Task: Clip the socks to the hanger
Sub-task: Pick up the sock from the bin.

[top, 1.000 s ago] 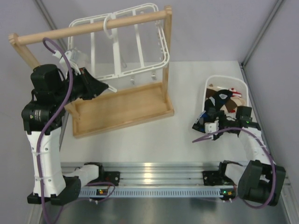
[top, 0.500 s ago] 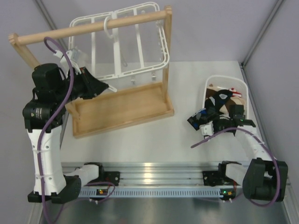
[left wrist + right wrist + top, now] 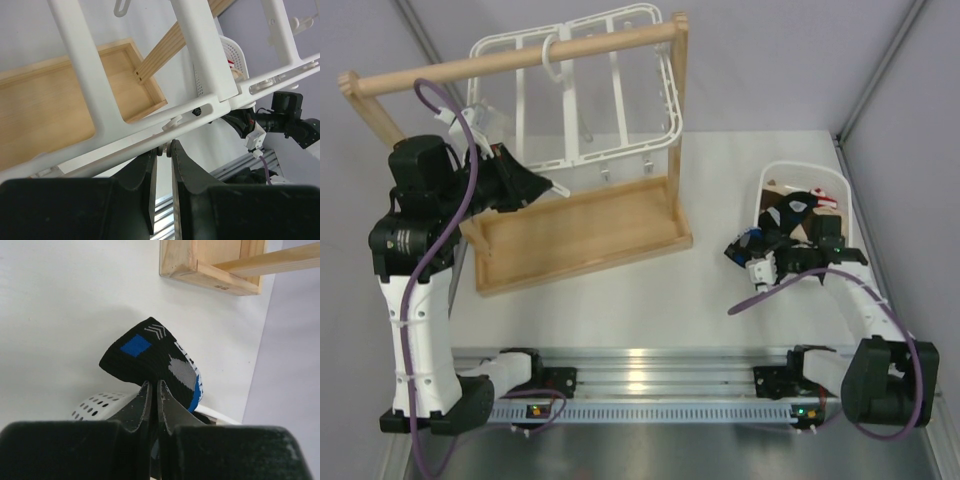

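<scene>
Between fingers [image 3: 142, 405] of the right end effector [image 3: 153, 386], a black-and-blue sock [image 3: 150, 352]

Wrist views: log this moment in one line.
left gripper shut on hanger edge | right gripper shut on sock, held beside basket | clipping not yet done

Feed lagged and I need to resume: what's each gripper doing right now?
Left gripper: closed to a sliver at the edge of the hanger; whether it grips anything cannot be told.
Right gripper: shut on the black sock with blue patches.
</scene>
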`<state>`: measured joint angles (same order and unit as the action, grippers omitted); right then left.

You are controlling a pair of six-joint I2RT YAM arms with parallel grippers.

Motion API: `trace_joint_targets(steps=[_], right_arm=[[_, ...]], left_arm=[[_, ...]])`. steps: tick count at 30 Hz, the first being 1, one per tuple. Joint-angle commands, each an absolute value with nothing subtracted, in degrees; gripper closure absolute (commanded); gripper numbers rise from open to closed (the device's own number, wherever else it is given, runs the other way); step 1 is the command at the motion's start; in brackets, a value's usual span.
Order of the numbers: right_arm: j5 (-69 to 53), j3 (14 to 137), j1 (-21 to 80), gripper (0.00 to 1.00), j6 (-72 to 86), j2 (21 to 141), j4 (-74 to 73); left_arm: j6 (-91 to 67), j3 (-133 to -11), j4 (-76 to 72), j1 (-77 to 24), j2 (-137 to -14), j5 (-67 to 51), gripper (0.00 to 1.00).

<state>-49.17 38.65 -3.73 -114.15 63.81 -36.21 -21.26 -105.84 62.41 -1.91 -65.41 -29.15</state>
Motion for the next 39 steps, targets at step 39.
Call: trace_joint_targets(steps=[39], right_arm=[[-67.1, 86.2, -0.7, 1.0, -15.1, 62.6, -12.1]], left_arm=[[-21.2, -106.7, 57.4, -1.5, -65.7, -31.2, 0.81]])
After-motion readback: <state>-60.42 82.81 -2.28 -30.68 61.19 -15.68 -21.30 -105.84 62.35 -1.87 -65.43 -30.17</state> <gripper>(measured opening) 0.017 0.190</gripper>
